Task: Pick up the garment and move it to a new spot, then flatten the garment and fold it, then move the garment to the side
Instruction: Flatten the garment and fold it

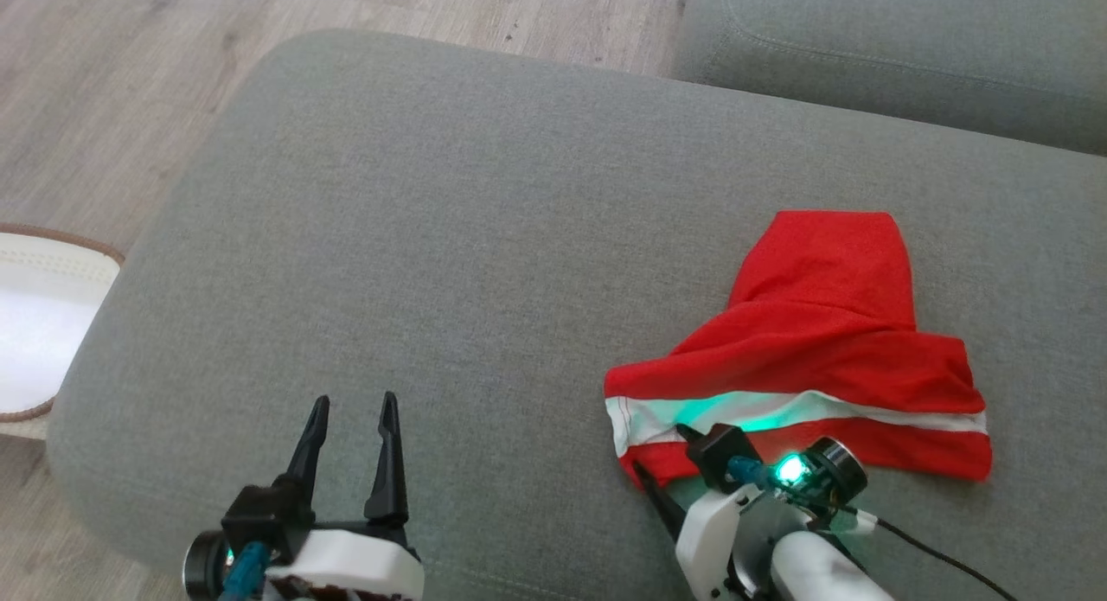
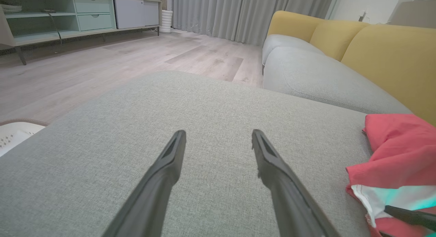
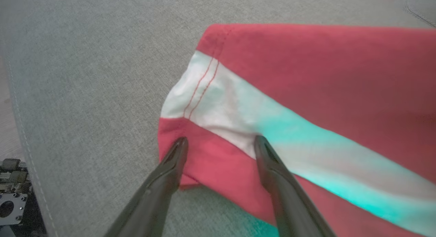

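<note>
The garment (image 1: 813, 342) is red with a white stripe and lies crumpled on the right part of a grey cushion (image 1: 484, 238). My right gripper (image 1: 662, 450) is at the garment's near left corner. In the right wrist view the right gripper (image 3: 220, 141) is open, its fingers spread over the red hem and white stripe of the garment (image 3: 306, 76), gripping nothing. My left gripper (image 1: 355, 402) stands open over bare cushion at the lower left, well left of the garment. The left wrist view shows the left gripper (image 2: 218, 133) empty, with the garment (image 2: 398, 151) at its right edge.
A grey sofa seat (image 1: 908, 39) with yellow backrests (image 2: 385, 53) lies beyond the cushion. Wood floor (image 1: 112, 82) runs to the left, with a white brown-rimmed object (image 1: 35, 324) by the cushion's left edge. A low cabinet (image 2: 68, 18) stands far off.
</note>
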